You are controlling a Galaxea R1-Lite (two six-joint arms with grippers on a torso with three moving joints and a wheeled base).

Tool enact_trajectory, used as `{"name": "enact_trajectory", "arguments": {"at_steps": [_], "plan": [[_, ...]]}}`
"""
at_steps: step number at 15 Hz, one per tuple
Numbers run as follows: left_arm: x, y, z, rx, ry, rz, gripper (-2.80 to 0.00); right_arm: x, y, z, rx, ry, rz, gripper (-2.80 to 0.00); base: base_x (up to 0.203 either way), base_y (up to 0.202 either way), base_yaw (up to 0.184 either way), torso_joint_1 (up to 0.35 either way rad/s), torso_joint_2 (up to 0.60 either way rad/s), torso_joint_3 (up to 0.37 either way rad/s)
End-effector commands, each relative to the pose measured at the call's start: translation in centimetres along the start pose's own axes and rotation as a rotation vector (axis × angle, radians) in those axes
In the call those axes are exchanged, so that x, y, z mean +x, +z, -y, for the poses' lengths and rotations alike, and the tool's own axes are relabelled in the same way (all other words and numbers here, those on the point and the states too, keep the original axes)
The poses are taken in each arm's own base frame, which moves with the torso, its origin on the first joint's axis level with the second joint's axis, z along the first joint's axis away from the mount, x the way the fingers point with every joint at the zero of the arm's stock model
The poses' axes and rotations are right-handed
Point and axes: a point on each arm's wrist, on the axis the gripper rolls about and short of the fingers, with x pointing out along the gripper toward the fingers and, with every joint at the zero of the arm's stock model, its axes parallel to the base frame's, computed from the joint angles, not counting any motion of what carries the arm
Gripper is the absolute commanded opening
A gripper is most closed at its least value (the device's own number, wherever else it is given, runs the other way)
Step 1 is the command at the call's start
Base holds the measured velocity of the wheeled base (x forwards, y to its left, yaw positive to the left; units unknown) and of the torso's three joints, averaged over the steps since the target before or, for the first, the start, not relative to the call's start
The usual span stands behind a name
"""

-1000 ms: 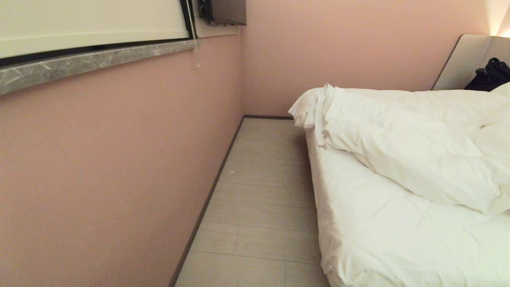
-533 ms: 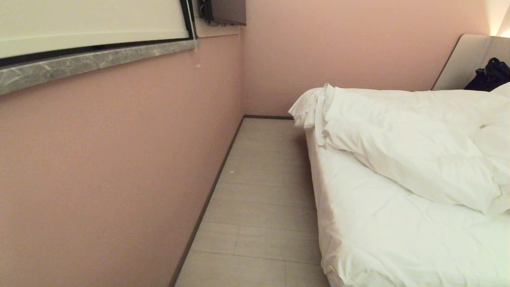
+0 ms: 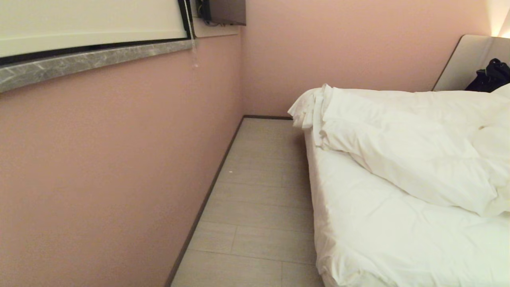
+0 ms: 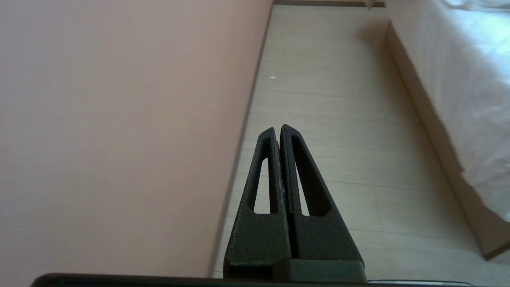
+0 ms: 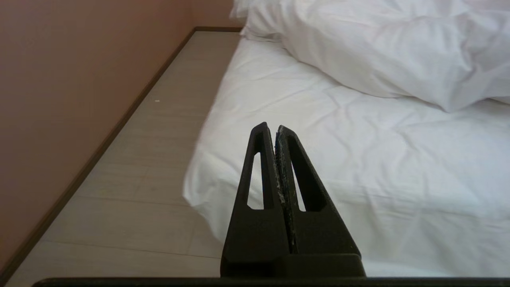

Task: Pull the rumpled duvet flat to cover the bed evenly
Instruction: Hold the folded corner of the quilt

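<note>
The left gripper (image 4: 277,129) has its fingers pressed together on nothing, pointing along the floor (image 4: 338,119) between the wall (image 4: 119,119) at 9 o'clock and the bed (image 4: 450,91) at 2 o'clock. The right gripper (image 5: 270,127) is likewise closed and empty, hanging over the bed's near corner. The duvet (image 3: 414,147) lies bunched at 1 o'clock across the bed's far half, the near sheet (image 3: 398,239) bare. A black bag (image 3: 490,75) rests by the headboard (image 3: 466,59) at 2 o'clock
</note>
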Motion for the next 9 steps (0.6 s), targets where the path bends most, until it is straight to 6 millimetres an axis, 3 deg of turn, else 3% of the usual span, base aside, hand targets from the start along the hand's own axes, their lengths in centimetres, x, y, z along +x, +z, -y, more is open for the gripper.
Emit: {"name": "enact_trajectory", "arguments": {"at_steps": [1,9], "plan": [[0.01,-0.04,0.0,-0.002,0.0,-0.002,-2.8,0.01,0.01,0.0,0.0,0.001,-0.001,-2.8,0.0,-0.196,-0.001,-0.002,0.0,0.002],[0.01,-0.04,0.0,-0.003,0.0,-0.002,-2.8,0.01,0.01,0.0,0.0,-0.001,-0.001,-2.8,0.0,-0.195,-0.001,0.003,0.0,0.003]]}}
